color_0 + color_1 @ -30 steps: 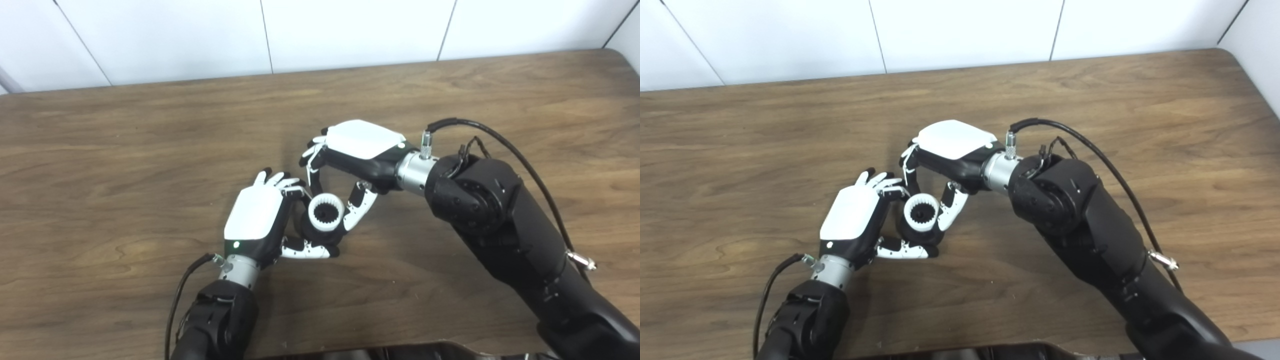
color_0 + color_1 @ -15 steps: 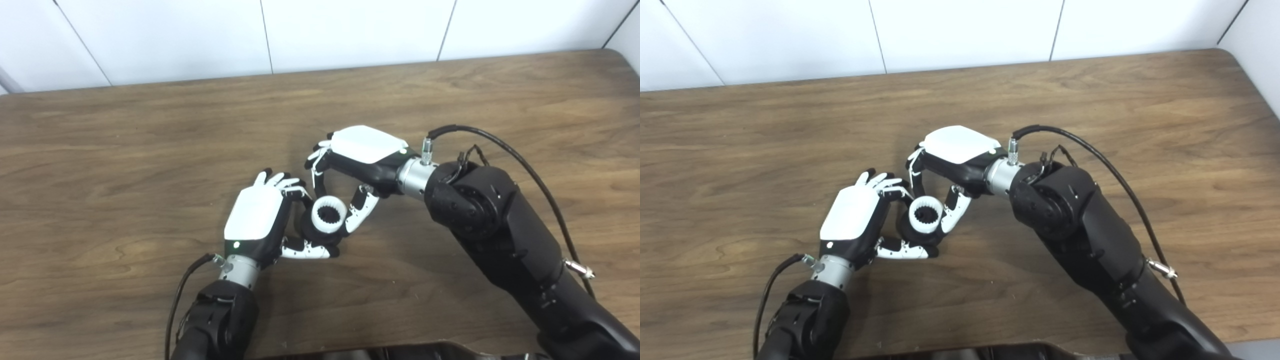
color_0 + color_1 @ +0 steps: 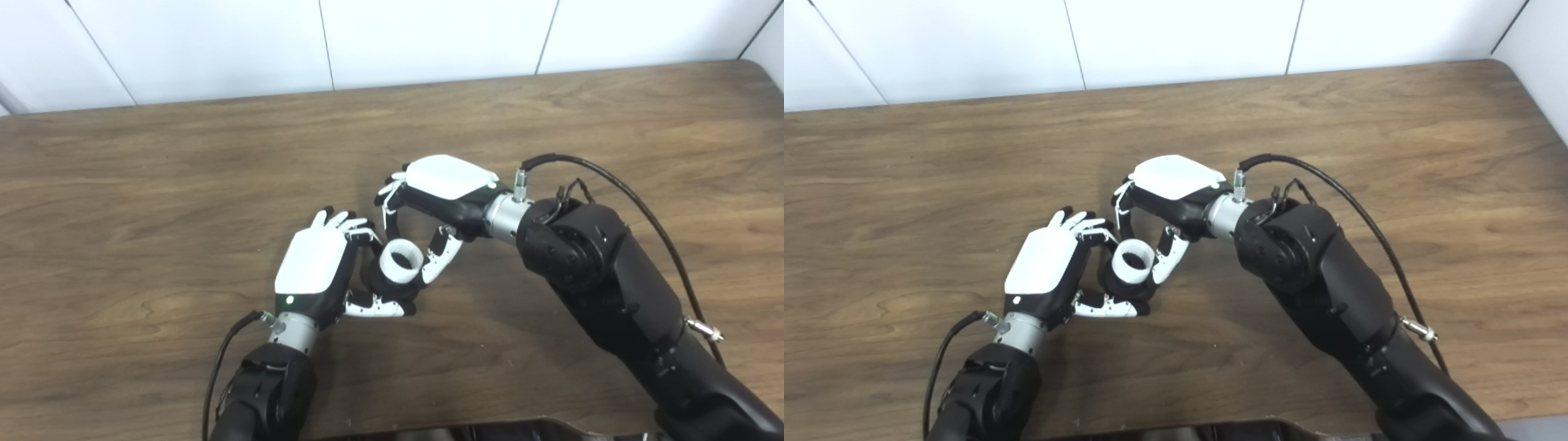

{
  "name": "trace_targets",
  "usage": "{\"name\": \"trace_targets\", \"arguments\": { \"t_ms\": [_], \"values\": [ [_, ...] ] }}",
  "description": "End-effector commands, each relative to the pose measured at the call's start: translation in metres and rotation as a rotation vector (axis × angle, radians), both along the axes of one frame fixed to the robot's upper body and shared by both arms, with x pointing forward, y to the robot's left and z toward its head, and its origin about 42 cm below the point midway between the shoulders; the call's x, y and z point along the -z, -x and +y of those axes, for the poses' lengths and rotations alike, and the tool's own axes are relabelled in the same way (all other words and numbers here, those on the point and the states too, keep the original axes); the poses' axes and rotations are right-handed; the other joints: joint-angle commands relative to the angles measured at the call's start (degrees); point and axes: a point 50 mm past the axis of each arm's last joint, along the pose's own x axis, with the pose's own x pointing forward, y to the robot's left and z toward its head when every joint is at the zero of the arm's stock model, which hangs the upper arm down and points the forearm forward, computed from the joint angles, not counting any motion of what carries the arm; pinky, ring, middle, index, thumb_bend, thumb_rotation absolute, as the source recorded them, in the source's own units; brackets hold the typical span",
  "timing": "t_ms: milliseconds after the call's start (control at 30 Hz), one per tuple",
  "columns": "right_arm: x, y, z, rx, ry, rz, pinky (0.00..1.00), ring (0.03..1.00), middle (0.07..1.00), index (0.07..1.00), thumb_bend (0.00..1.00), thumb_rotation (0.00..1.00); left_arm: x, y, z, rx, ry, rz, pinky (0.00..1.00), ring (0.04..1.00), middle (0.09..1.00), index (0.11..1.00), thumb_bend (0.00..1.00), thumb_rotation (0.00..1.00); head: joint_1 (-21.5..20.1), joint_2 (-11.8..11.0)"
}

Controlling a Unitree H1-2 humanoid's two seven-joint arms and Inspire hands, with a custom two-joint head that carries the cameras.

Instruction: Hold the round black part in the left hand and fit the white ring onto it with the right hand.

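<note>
Tilting white ring (image 3: 401, 262) on black part (image 3: 384, 286), teeth now hidden

Surface: brown wood-grain table (image 3: 153, 184) | Back edge: against white panelled wall (image 3: 429, 37) | Contact: left robot hand (image 3: 315, 269) thumb side low at table, contact uncertain | Objects lying directly on it: parts held in the robot hand only

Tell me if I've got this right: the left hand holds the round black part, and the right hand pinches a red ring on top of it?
Nearly. The ring is white, not red, as the left eye view shows. The left hand holds the round black part, and the right hand pinches the ring on top of it.
</note>
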Motion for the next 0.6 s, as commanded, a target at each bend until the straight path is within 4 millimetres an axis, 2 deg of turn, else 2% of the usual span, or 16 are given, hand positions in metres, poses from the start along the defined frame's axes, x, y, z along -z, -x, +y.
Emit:
{"name": "trace_targets", "arguments": {
  "t_ms": [0, 567],
  "values": [
    [-0.0157, -0.0016, 0.0054, -0.029, -0.03, -0.076, 1.0, 0.932, 0.845, 0.483, 0.52, 0.14, 0.0061, 0.0027, -0.0033, 0.015, -0.028, 0.054, 0.99, 0.905, 0.818, 0.486, 0.52, 0.05, 0.0, 0.1],
    [-0.0239, -0.0012, 0.0052, -0.045, -0.03, -0.087, 1.0, 0.934, 0.839, 0.483, 0.53, 0.14, 0.0065, 0.0008, -0.0065, 0.014, -0.028, 0.056, 1.0, 0.91, 0.822, 0.486, 0.52, 0.05, 0.0, -0.1]
  ]
}}
